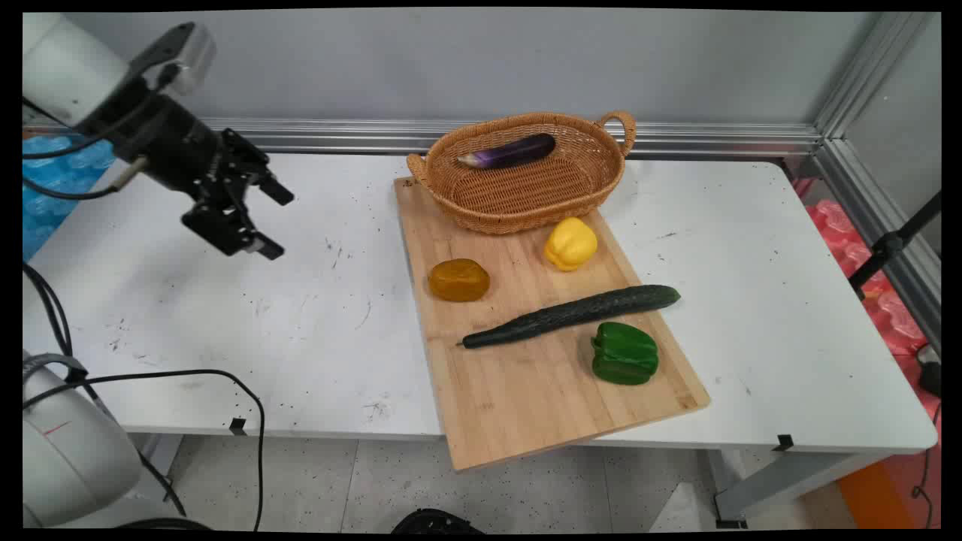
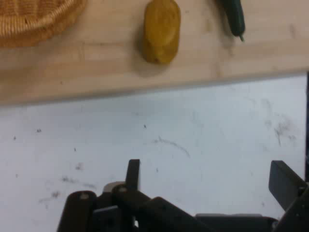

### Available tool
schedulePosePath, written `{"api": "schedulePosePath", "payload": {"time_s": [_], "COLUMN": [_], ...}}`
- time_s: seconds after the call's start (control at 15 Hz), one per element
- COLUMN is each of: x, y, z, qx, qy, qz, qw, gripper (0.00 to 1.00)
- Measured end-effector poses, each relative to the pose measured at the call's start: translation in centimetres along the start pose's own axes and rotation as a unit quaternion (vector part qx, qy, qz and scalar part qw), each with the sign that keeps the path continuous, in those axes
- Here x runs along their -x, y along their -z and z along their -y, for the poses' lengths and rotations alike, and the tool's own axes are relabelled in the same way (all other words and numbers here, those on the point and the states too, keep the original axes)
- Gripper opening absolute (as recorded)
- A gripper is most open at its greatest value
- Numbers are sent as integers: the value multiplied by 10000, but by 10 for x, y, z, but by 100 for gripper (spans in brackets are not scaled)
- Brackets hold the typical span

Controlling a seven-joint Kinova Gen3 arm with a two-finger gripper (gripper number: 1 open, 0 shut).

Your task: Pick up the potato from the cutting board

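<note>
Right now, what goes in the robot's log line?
claw: open, empty, above table | nearest: brown block on board | eggplant in basket

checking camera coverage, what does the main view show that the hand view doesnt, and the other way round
Only the main view shows the eggplant lying in the basket, the yellow pepper, the green pepper, and the whole cucumber.

Only the hand view shows the open gripper from behind, over bare white table.

Both show the amber-brown item on the cutting board, the basket's edge and the cucumber's stem end.
</note>
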Motion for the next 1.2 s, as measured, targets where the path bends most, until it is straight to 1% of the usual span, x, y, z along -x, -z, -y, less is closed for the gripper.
{"api": "schedulePosePath", "payload": {"time_s": [0.13,0.33,0.4,0.6,0.87,1.2], "x": [-10,-32,-37,-58,-81,-97], "y": [-12,-45,-52,-89,-137,-181], "z": [3,10,12,20,29,36], "qx": [-40,-101,-106,-105,-12,91], "qy": [55,146,155,139,96,116], "qz": [-105,-253,-268,-318,-288,-178], "qw": [9999,9995,9995,9993,9995,9997], "gripper": [100,100,100,100,100,100]}}
